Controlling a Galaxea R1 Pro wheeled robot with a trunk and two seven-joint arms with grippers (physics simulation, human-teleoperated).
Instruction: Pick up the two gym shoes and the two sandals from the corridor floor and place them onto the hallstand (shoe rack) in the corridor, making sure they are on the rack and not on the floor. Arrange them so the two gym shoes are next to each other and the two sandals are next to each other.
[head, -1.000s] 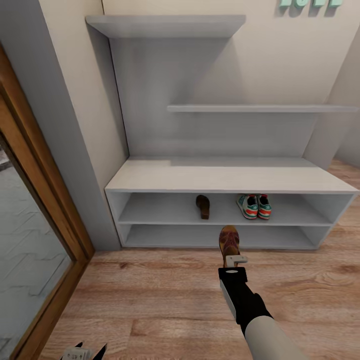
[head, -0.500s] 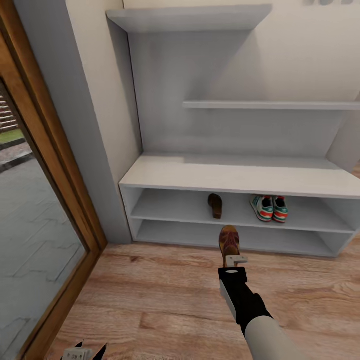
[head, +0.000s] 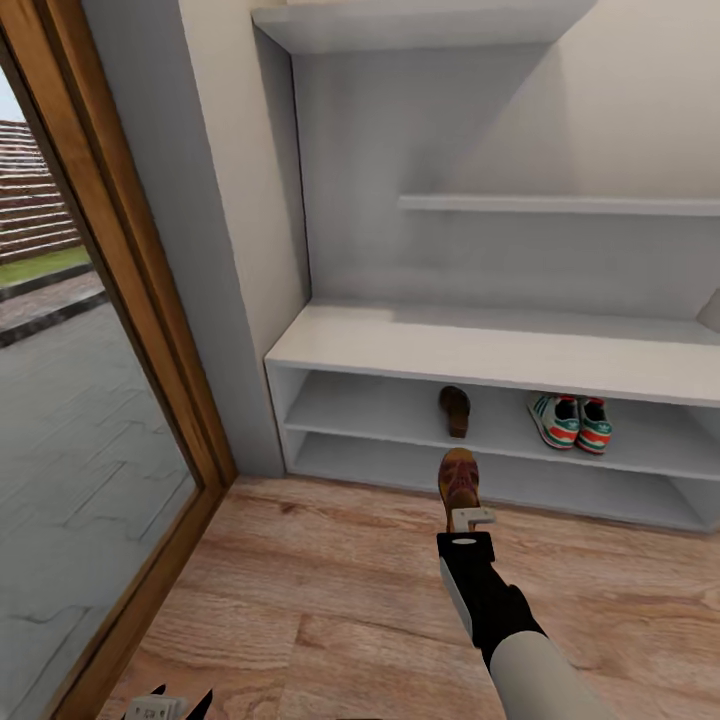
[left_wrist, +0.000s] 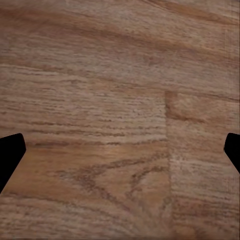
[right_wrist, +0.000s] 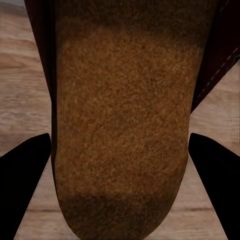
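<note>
Bright, even light; soft shadows lie under the shelves (head: 560, 204). Renders look slightly soft, and the wrist close-ups are blurry.

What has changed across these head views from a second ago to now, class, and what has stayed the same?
The camera has swung left: the hallstand has slid right in the picture and more of the glass door shows. Nothing was grasped or released. The right gripper still holds a sandal; the other sandal and the gym shoes still sit in the upper compartment.
</note>
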